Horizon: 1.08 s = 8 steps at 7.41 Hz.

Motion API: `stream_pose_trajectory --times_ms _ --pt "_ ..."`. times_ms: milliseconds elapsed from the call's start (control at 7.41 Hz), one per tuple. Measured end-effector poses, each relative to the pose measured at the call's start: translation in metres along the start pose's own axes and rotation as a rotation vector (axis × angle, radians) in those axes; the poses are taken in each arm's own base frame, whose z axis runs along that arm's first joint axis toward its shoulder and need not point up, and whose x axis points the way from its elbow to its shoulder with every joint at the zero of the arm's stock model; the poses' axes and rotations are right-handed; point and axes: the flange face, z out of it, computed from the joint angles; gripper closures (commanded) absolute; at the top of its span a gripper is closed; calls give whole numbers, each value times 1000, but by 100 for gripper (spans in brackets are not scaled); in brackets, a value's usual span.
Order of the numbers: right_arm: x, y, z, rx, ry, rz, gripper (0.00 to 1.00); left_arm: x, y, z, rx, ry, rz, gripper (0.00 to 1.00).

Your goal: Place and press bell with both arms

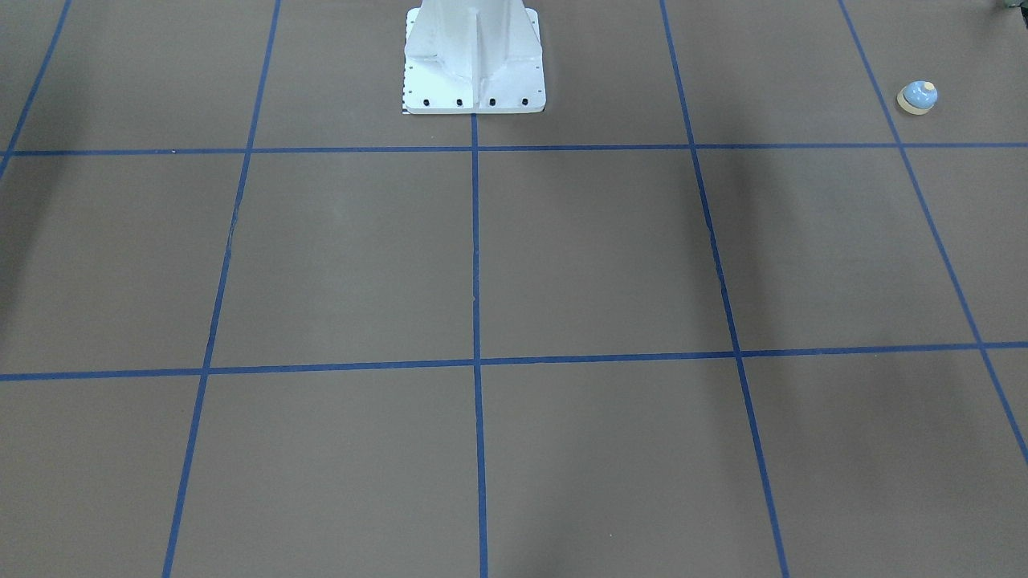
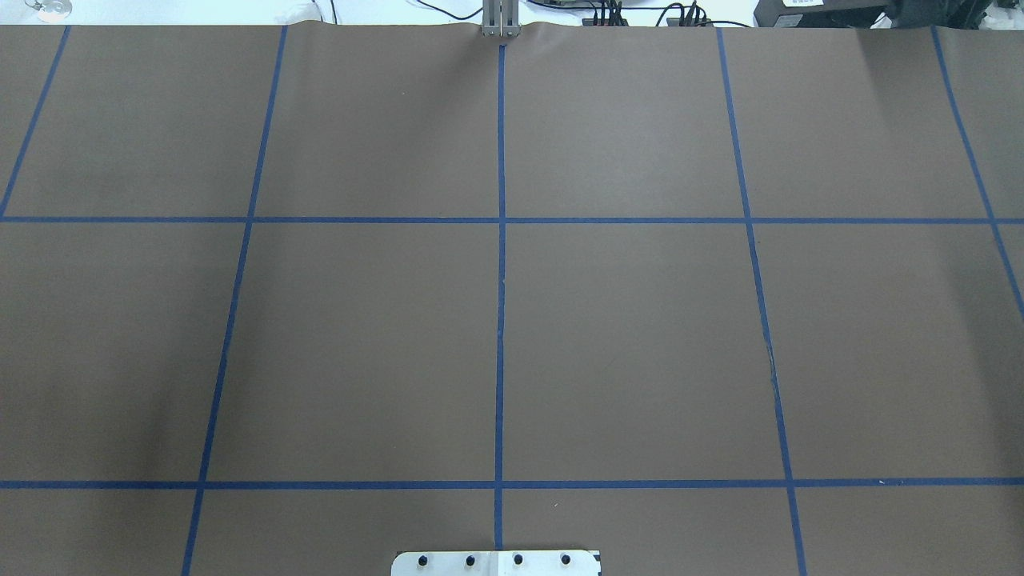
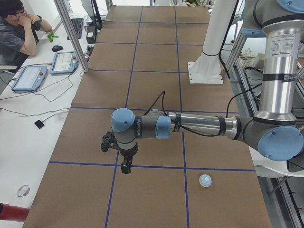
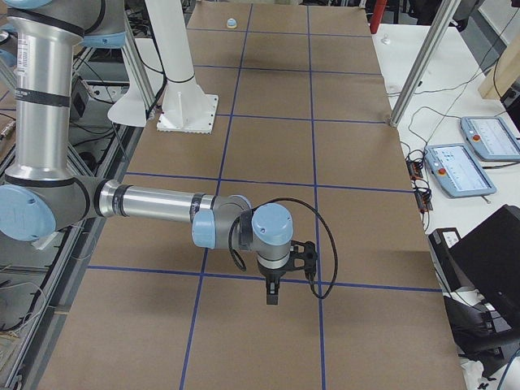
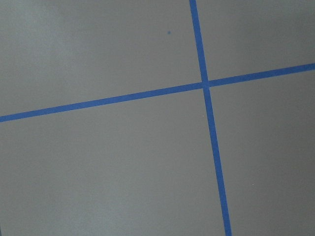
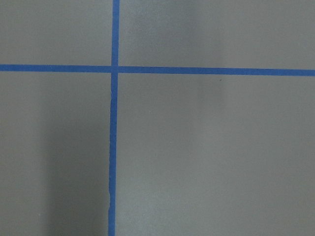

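With the bell point(image 1: 917, 97) upright well off to the white pedestal's point(image 1: 474, 64) left, and whether the left gripper point(image 3: 125, 167) and the right gripper point(image 4: 272, 294) are open impossible to tell, the left one should probably descend squarely over the dome, clasping low.

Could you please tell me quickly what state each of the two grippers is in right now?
Left black two-finger gripper: cannot be told; only a side view shows it.
Right black two-finger gripper: cannot be told, likewise.
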Motion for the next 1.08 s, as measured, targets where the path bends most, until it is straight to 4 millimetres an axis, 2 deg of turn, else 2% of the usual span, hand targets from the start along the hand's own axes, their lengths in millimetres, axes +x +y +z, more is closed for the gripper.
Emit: stream_pose_trajectory --times_ms 540,1079 --pt "-2 -2 -2 7 -1 -7 0 1 -1 0 12 -2 8 0" --pt "-11 -12 -12 82 4 -64 0 5 -6 -3 30 -6 30 0"
